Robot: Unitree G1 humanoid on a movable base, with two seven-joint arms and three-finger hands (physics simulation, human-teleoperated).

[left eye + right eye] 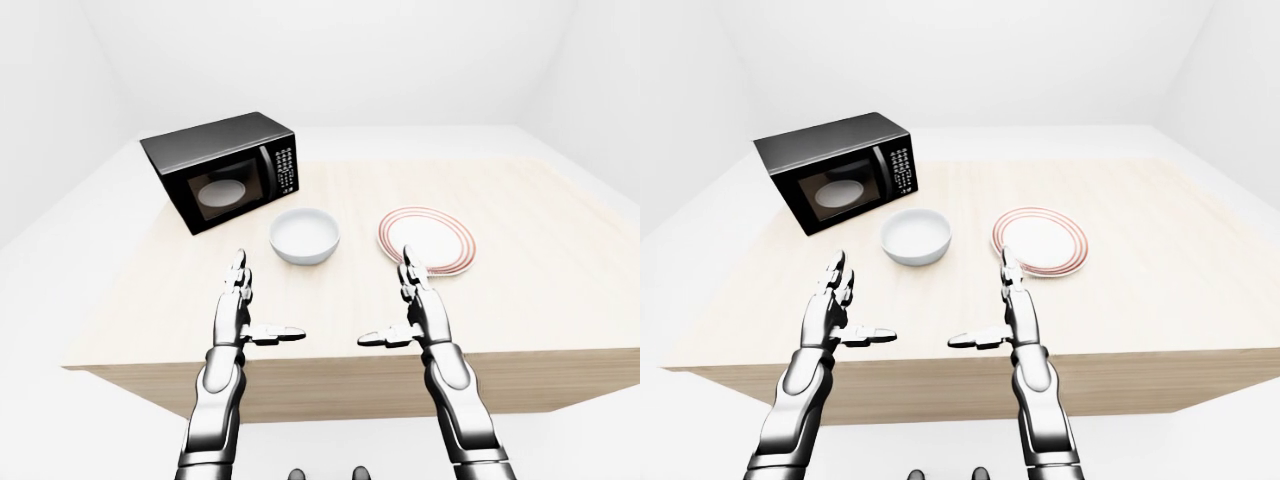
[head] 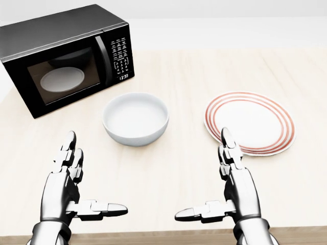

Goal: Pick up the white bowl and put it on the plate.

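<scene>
A white bowl sits on the tabletop between a black microwave and a red-ringed plate. Left hand and right hand hover spread wide, empty, nearer the viewer. Best reach forward, cupping the rim squarely. All views show the tabletop's edges.

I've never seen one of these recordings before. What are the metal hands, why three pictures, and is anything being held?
These are simulator renders from three cameras on a humanoid robot's head, looking out over its own arms. The left hand and right hand hover open above the wooden table, holding nothing. On the table stand a black microwave, an empty white bowl and a red-ringed plate, each apart from the others. The bowl is not yet on the plate.
</scene>
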